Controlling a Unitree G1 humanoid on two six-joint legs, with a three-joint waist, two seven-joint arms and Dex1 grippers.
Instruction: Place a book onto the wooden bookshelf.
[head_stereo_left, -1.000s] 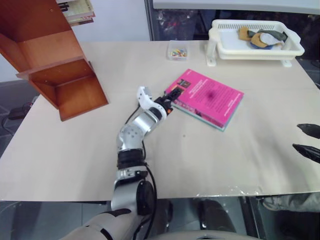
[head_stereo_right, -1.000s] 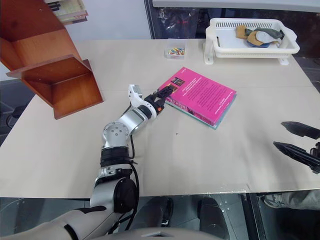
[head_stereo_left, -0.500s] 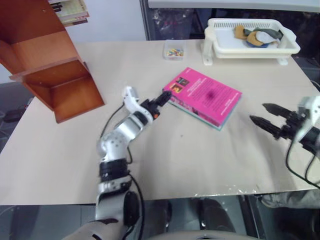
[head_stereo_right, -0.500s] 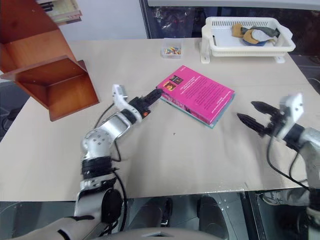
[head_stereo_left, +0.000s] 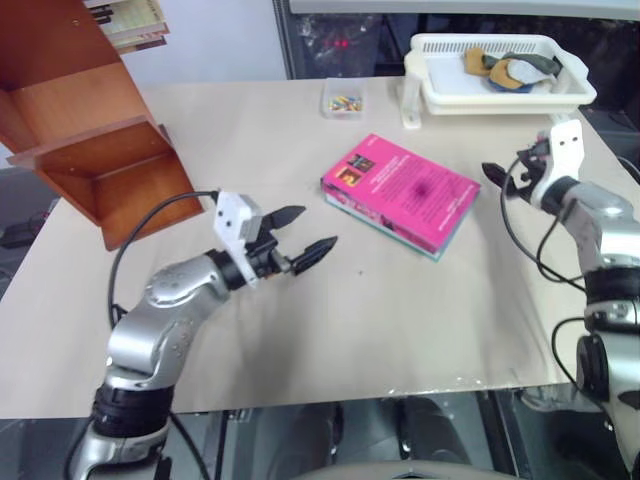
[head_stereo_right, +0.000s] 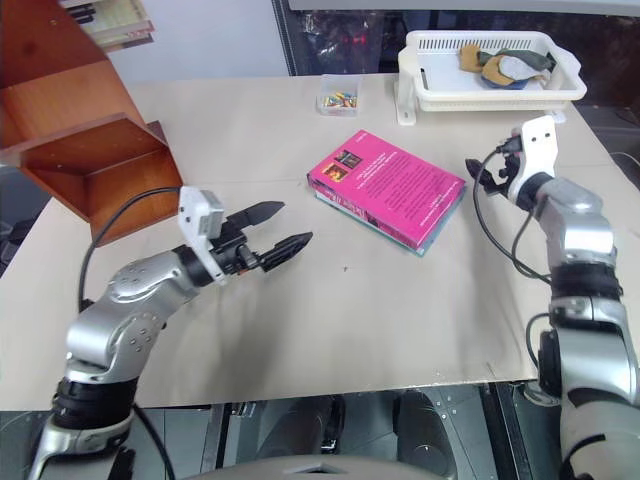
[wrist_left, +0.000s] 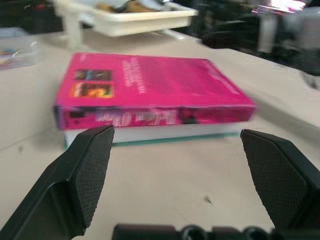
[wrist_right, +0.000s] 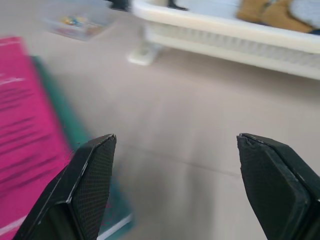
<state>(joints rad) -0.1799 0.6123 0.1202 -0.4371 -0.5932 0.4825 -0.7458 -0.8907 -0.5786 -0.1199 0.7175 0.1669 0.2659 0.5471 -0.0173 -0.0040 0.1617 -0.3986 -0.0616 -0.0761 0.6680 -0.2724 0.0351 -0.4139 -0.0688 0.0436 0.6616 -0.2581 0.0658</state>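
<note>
Pink book (head_stereo_left: 402, 189) lies flat mid-counter (head_stereo_left: 400, 320), stacked on a teal book (wrist_left: 150, 134). Wooden bookshelf (head_stereo_left: 90, 130) sits at the counter's far left corner, well apart from the book. Left hand (head_stereo_left: 303, 232) released, fingers wide, empty, near the book's left side, not touching. Right hand (wrist_right: 175, 185) released too, empty, just right of the book. White basket (head_stereo_left: 500, 75) at the far right.

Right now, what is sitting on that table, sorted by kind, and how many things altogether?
Books: 2, a bright magenta-pink paperback lying on a teal-green book
Shelf units: 1, the reddish-brown wooden bookshelf
Baskets: 1, a white plastic basket holding some cloth-like items
Boxes: 1, a small clear plastic box of colourful bits
Total: 5
</note>
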